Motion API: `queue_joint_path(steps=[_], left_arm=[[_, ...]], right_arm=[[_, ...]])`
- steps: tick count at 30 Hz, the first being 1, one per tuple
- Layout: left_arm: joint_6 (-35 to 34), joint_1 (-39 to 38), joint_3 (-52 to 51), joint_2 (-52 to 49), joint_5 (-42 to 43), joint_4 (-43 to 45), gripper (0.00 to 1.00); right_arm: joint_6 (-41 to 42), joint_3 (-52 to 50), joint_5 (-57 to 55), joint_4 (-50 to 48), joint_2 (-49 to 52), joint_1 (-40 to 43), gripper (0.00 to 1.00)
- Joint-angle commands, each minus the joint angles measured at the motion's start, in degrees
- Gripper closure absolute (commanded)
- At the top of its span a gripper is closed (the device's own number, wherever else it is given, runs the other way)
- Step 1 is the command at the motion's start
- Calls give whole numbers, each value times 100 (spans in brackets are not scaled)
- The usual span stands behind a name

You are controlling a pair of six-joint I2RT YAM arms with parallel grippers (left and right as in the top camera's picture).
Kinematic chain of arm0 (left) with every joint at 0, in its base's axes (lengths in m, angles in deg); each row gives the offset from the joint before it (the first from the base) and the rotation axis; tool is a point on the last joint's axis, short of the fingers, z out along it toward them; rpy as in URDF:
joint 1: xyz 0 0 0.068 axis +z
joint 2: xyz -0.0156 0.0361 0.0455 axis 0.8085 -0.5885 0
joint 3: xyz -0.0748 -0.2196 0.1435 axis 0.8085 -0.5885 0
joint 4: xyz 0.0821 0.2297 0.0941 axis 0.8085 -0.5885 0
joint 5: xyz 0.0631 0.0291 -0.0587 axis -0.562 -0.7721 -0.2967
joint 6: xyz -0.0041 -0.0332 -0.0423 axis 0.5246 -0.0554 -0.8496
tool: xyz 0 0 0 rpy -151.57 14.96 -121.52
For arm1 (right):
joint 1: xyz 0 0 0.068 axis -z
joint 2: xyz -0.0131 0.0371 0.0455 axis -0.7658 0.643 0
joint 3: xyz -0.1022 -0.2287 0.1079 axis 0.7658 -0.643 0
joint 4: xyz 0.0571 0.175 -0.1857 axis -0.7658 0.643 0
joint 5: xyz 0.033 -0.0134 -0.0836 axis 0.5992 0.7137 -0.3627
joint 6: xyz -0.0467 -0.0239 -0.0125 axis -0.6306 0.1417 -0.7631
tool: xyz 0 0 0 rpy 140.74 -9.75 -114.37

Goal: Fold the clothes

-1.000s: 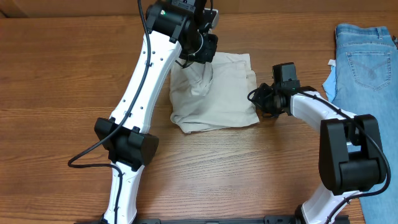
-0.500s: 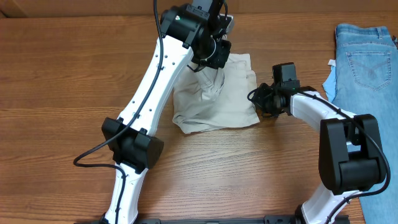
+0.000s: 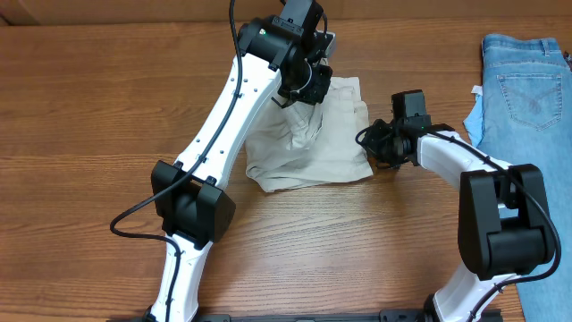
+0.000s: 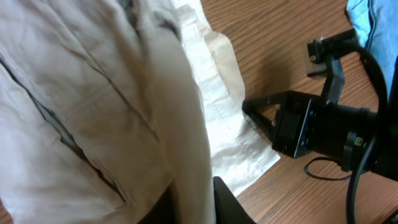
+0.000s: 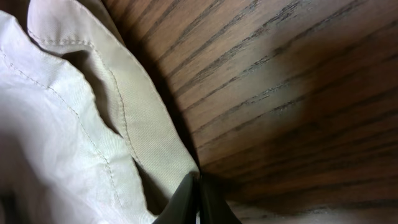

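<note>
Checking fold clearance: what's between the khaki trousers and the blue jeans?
Overhead view: the right tool at the trousers edge, its white arm behind it, then bare wood table up to the jeans.

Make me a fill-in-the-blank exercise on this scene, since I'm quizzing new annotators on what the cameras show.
1. The left gripper holds up a fold of the trousers, whose colour is ____.
2. In the overhead view, the right gripper meets the trousers at their ____ edge.
3. The blue jeans lie apart from the trousers and are touched by ____ gripper.

Missing words: khaki; right; neither
</note>
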Motion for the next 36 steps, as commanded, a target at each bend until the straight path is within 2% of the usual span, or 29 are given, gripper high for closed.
queue_joint_path(steps=[1,14,19,22,25,27,29,33,36], left_arm=[[74,-50,-4,31,192,59,81],[79,-323,-9,31,188,175,82],[138,-313,-2,35,140,245,64],[136,-140,0,39,125,186,48],[129,144,0,39,125,24,45],[103,376,0,39,127,-98,33],[92,612,-2,37,122,-208,28],[92,1021,-2,35,96,-385,10],[85,1244,-7,33,15,-407,5]], right_arm=[[31,-22,87,-24,114,9,94],[50,-22,70,-28,114,9,95],[50,-22,24,-17,114,9,93],[50,20,26,33,101,57,92],[48,219,0,426,-66,273,94],[46,382,-63,717,-278,470,95],[22,568,-59,1005,-546,686,96],[-372,909,238,1386,-1180,990,96],[-590,1038,562,1447,-1615,1012,96]])
